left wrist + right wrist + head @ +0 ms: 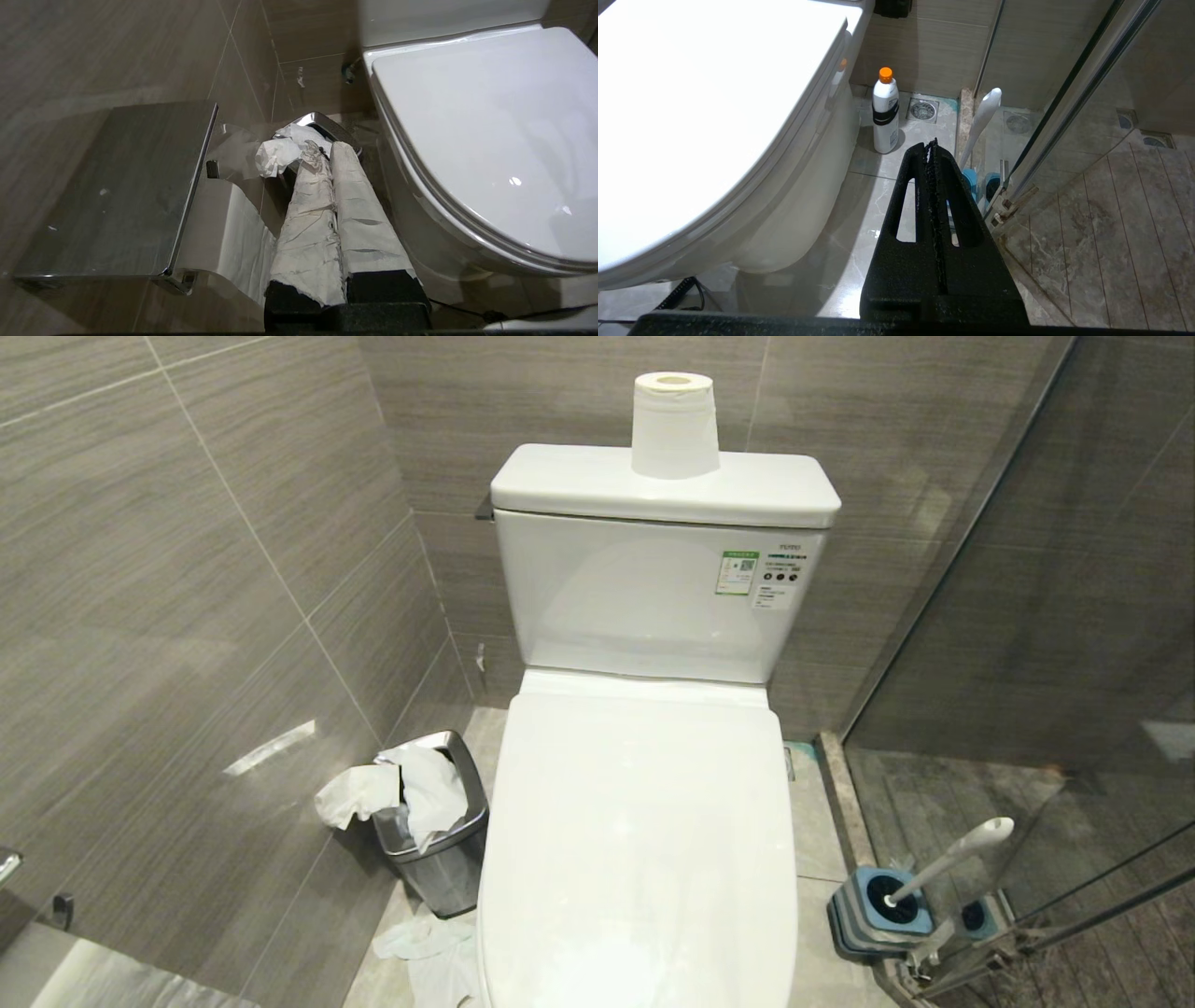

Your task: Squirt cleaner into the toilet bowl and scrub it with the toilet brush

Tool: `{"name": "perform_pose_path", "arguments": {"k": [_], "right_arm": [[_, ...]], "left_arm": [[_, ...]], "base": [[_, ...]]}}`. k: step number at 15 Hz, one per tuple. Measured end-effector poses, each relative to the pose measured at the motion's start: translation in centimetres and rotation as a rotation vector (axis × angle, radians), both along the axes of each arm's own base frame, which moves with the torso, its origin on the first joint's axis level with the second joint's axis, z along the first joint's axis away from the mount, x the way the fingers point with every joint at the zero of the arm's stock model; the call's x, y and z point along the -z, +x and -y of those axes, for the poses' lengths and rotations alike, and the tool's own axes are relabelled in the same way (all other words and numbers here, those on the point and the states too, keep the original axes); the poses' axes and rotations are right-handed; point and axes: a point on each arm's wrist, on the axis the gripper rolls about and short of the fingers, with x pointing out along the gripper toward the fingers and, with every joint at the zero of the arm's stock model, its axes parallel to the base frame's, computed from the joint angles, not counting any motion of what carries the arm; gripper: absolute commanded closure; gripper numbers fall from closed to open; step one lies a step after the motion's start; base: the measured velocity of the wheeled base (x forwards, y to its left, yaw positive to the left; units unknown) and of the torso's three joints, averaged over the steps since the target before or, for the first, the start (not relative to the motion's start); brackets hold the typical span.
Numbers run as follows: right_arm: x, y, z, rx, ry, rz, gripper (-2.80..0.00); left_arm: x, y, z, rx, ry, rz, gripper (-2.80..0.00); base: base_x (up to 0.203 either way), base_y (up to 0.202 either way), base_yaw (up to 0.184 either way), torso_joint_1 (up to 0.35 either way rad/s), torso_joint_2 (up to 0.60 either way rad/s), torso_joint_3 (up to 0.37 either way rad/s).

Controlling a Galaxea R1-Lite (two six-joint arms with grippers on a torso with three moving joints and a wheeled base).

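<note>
Over on the left, the steel waste bin (pixel 439 826) is being seen jammed between the tiled wall and the toilet, tissue spilling over its rim and onto the floor. The left gripper (pixel 334 154), wrapped in white tape, is being held clenched and empty in front of that bin, just beside the left edge of the closed lid (pixel 639 840).

In the middle, the toilet bowl (pixel 794 186) is being kept covered, so the lid is judged to be the first thing needing lifting; its front lip is being offered as the cleanest purchase, fingers slipped under rather than pushed against.

To the right, the cleaner bottle (pixel 885 112) with its orange cap is standing on the floor by the bowl's right flank. The right gripper (pixel 931 149) is being held shut and empty above the floor there. The toilet brush (pixel 948 861) is leaning in its holder (pixel 882 912) against the glass shower door (pixel 1055 616). Room is being squeezed on both sides; only the space above the lid is being left open.
</note>
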Motion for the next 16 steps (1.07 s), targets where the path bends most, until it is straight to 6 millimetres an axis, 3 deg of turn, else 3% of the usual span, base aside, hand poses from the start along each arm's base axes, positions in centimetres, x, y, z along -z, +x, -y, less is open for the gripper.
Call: {"name": "perform_pose_path", "arguments": {"k": [4,9,11,16], "right_arm": [[0.0,0.0,0.0,0.001,0.0,0.0,0.0],[0.0,0.0,0.0,0.001,0.0,0.0,0.0],[0.0,0.0,0.0,0.001,0.0,0.0,0.0],[0.0,0.0,0.0,0.0,0.0,0.0,0.0]], "left_arm": [[2.9,3.3,0.0,-0.016,0.002,0.061,0.0],[6.4,5.5,0.0,-0.017,-0.006,0.027,0.0],[7.2,6.0,0.0,-0.016,-0.012,0.069,0.0],[9.1,6.3,-0.1,-0.035,-0.031,-0.085,0.0]], "base": [[0.0,0.0,0.0,0.0,0.0,0.0],[0.0,0.0,0.0,0.0,0.0,0.0],[0.0,0.0,0.0,0.0,0.0,0.0],[0.0,0.0,0.0,0.0,0.0,0.0]]}}
